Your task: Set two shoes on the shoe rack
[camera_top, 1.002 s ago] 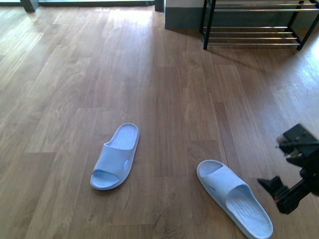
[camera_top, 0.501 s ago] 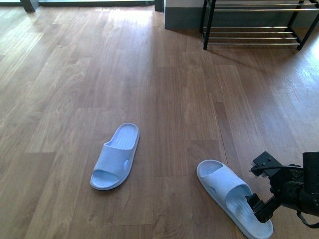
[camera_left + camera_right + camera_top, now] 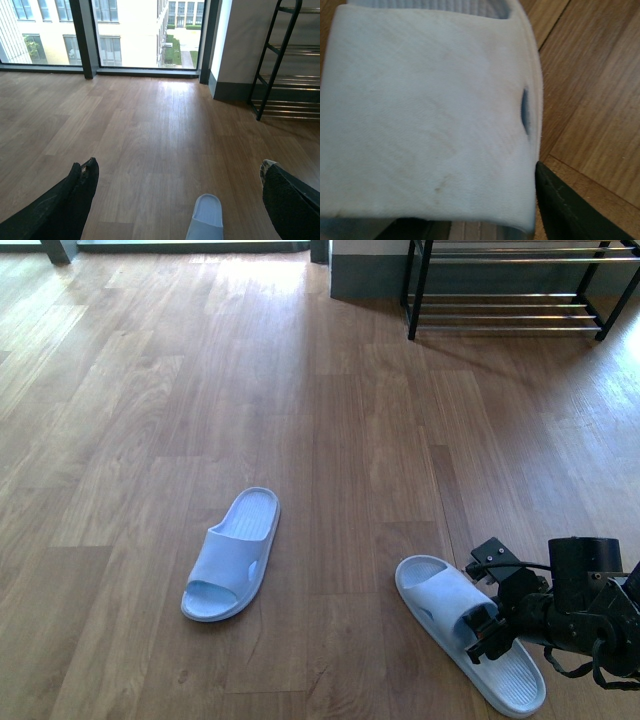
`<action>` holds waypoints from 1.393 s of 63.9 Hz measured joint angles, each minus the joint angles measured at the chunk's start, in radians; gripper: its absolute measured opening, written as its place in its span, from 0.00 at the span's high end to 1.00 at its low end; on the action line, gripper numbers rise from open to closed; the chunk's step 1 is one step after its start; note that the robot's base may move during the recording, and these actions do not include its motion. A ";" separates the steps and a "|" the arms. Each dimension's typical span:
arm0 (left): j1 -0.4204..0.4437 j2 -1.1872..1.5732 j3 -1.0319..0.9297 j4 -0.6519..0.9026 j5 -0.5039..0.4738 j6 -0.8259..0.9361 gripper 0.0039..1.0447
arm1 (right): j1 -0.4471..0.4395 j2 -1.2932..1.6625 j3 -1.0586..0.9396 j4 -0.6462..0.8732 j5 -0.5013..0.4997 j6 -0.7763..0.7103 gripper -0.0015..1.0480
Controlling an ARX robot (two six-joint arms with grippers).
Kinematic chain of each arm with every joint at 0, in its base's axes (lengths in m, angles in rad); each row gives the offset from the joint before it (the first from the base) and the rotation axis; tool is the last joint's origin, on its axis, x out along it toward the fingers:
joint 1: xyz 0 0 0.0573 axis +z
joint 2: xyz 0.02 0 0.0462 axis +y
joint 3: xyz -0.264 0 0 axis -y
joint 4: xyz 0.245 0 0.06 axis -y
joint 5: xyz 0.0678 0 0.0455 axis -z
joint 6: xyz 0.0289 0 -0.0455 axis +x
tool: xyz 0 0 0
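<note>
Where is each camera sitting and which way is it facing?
Front: on the body, looking down at left slide, right slide, shoe rack; right gripper shows.
Left wrist: on left arm, facing windows; open left gripper shows.
Right wrist: close over right slide's strap; one finger shows.
Shared: front and left wrist both see the shoe rack.

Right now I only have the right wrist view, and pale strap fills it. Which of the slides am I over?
Observer: The right-hand slide. In the front view your right hand straddles its strap, jaws open.
Operator: Where's the shoe rack from there?
Observer: The shoe rack stands far ahead, on the robot's right side.
Operator: And the left hand?
Observer: The left hand is outside the front view; its own wrist view shows the jaws wide apart.
</note>
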 joint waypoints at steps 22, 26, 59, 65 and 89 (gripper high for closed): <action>0.000 0.000 0.000 0.000 0.000 0.000 0.09 | -0.005 -0.070 -0.093 0.114 0.014 0.106 0.98; 0.000 0.000 0.000 0.000 0.000 0.000 0.09 | -0.004 -0.118 -0.136 0.153 0.024 0.142 0.98; 0.000 0.000 0.000 0.000 0.000 0.000 0.09 | 0.009 -1.187 -0.759 0.078 -0.072 0.422 0.98; 0.000 0.000 0.000 0.000 0.000 0.000 0.09 | 0.013 -1.455 -0.828 -0.065 -0.081 0.453 0.98; 0.000 0.000 0.000 0.000 0.000 0.000 0.09 | 0.021 -1.782 -0.903 -0.210 -0.098 0.509 0.98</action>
